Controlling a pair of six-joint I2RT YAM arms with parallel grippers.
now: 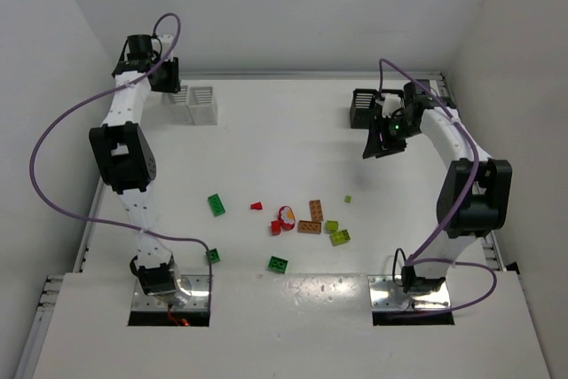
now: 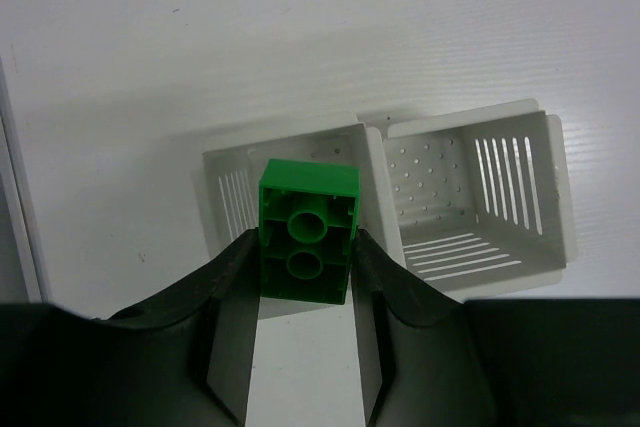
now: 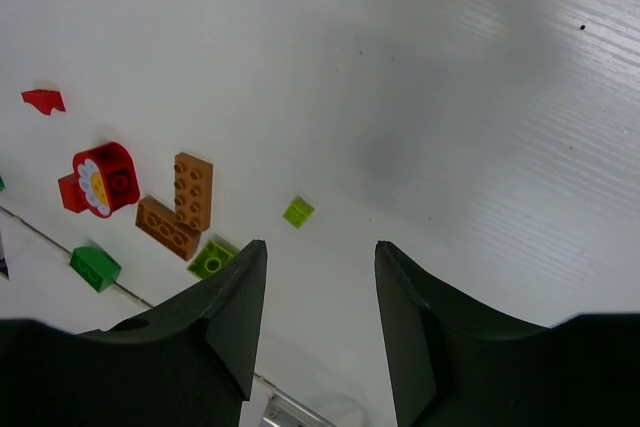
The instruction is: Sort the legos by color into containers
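My left gripper (image 2: 305,247) is shut on a dark green brick (image 2: 308,232), seen from its underside, and holds it above the near edge of the left white bin (image 2: 225,167). The right white bin (image 2: 560,177) is joined to it and is empty. In the top view this gripper (image 1: 169,82) is at the back left by the white bins (image 1: 201,104). My right gripper (image 3: 320,247) is open and empty, in the air near the black bins (image 1: 366,108). Loose legos lie mid-table: dark green (image 1: 216,205), red (image 1: 285,217), orange-brown (image 1: 316,210) and lime (image 1: 340,237).
The right wrist view shows a red flower piece (image 3: 100,177), two orange-brown bricks (image 3: 193,190), two lime pieces (image 3: 298,211) and a dark green brick (image 3: 95,267). Two more dark green bricks (image 1: 279,264) lie near the arm bases. Walls close the table's back and sides.
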